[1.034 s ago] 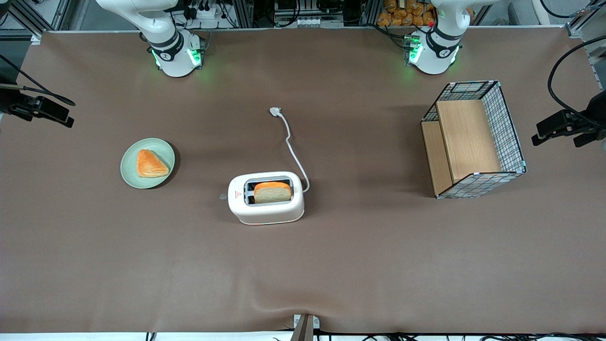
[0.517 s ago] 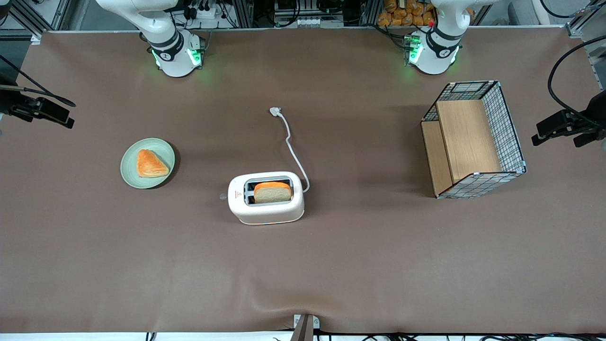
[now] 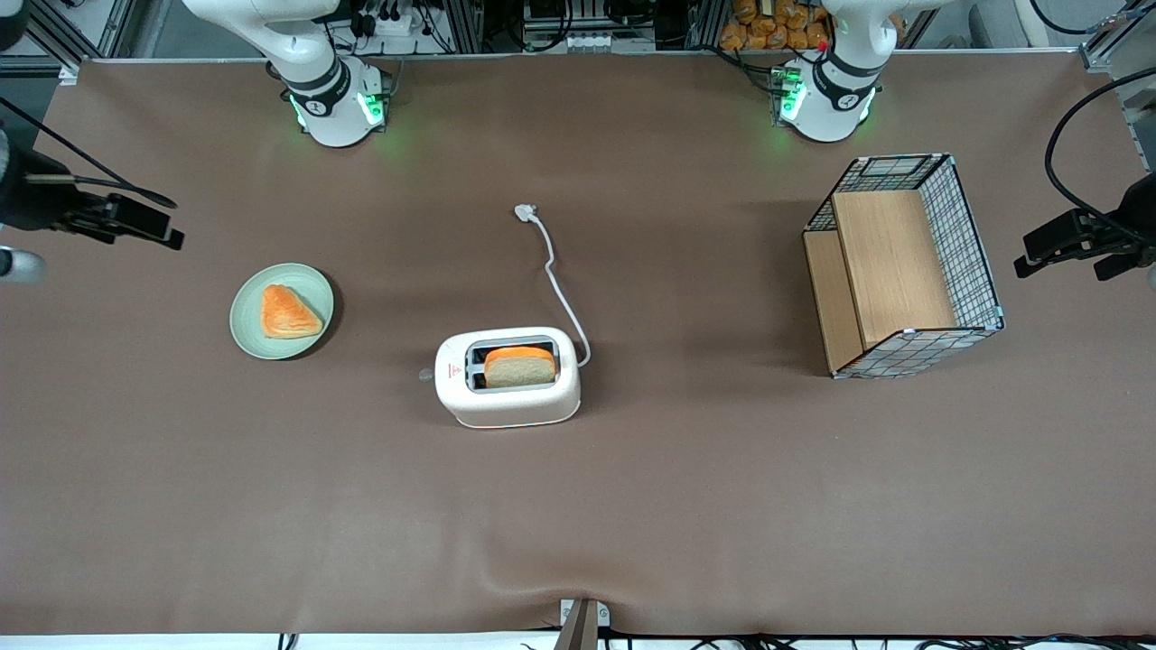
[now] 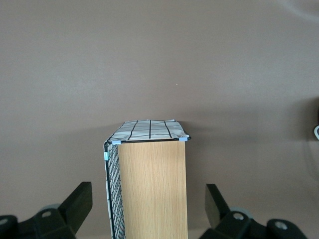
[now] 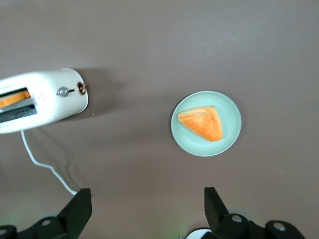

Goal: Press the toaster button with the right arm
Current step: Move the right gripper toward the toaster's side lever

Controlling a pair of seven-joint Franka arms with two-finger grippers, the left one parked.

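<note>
Brown matting covers the whole table (image 3: 704, 506) in the front view, and on it the small white rounded two-slot toaster (image 3: 508, 376) stands near the middle with a slice of bread (image 3: 519, 366) in one slot. Its tiny pale grey toaster button (image 3: 424, 374) sticks out of the short end that faces the working arm's end of the table. The black gripper (image 3: 144, 227) of the right arm (image 3: 27, 194) hangs well apart from it, past a pale green plate (image 3: 281, 311) holding a wedge of pastry.

From the right wrist, the button (image 5: 63, 91) shows on the toaster's end, and the gripper's (image 5: 144, 209) fingers (image 5: 77, 209) stand spread wide. To press well, it would be best to bring those fingers together, line one tip over the knob, and push straight down without shoving the light toaster sideways.

From the left wrist only the wire-mesh wooden basket (image 4: 149, 184) shows.
</note>
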